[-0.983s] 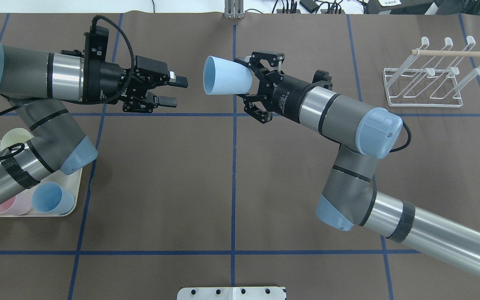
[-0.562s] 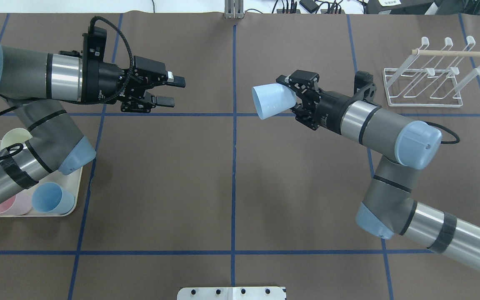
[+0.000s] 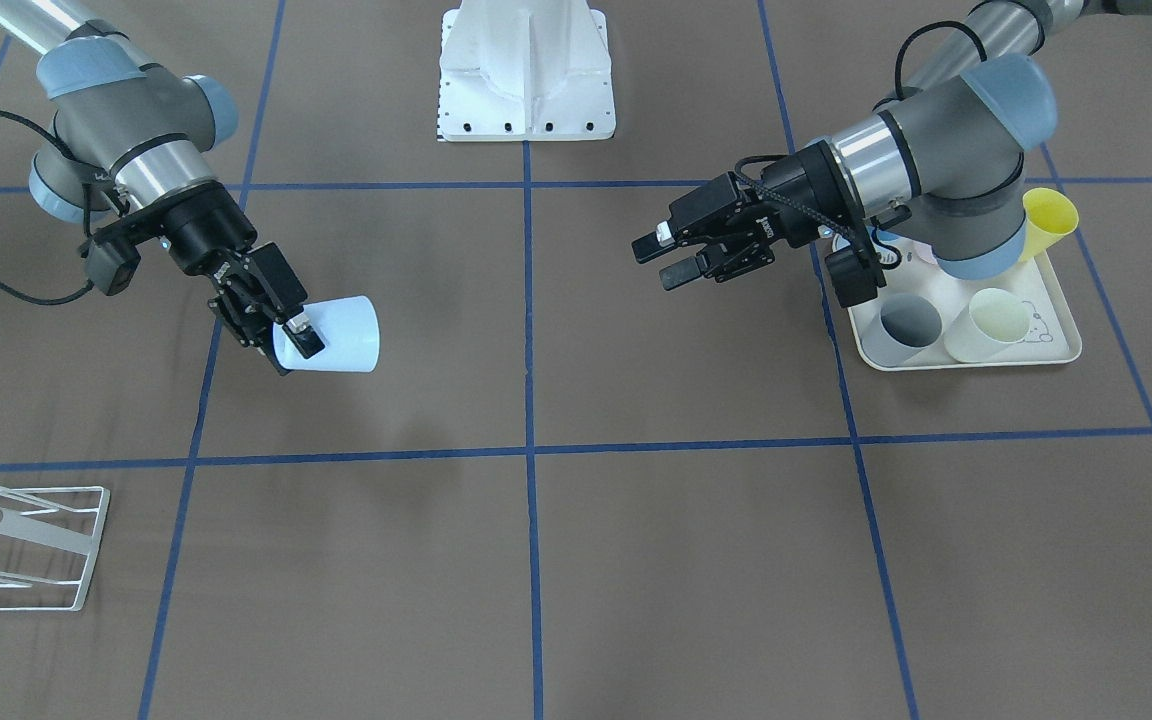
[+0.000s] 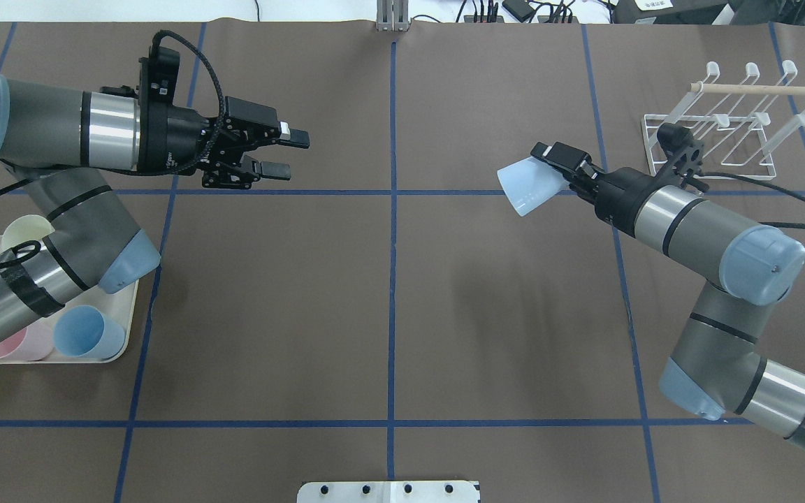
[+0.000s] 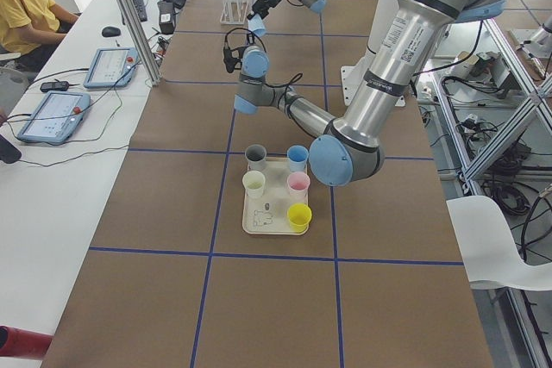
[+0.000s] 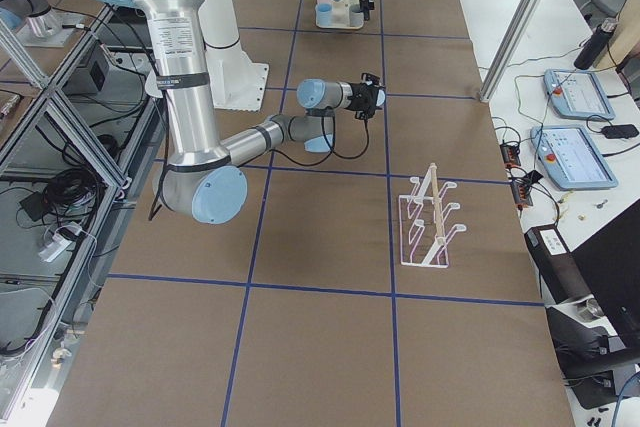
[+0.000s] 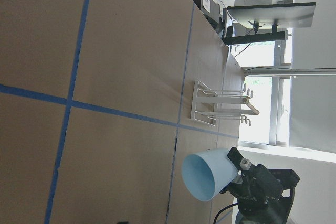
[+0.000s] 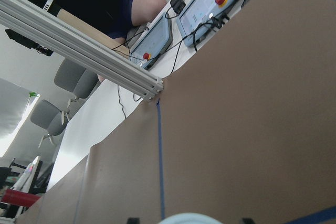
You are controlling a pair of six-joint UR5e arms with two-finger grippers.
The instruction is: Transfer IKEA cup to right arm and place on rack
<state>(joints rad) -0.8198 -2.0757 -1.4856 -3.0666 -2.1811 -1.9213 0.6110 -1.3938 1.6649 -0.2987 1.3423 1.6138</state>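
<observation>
A pale blue cup [image 4: 530, 186] is held on its side above the table by my right gripper [image 4: 560, 172], which is shut on its base end. The cup's mouth faces the left arm. It also shows in the front view [image 3: 336, 335] and in the left wrist view [image 7: 207, 179]. My left gripper [image 4: 289, 155] is open and empty, far to the left of the cup. The white wire rack [image 4: 717, 133] with a wooden dowel stands at the back right, just beyond the right wrist.
A cream tray [image 4: 125, 328] at the front left holds several cups, partly under the left arm; in the front view its rim [image 3: 1066, 335] shows at the right. A white base plate [image 3: 526, 70] sits at the robot's side of the table.
My right arm has carried the cup to the right, away from the left gripper and toward the rack, turning its wrist. The left gripper has stayed open and almost still.
</observation>
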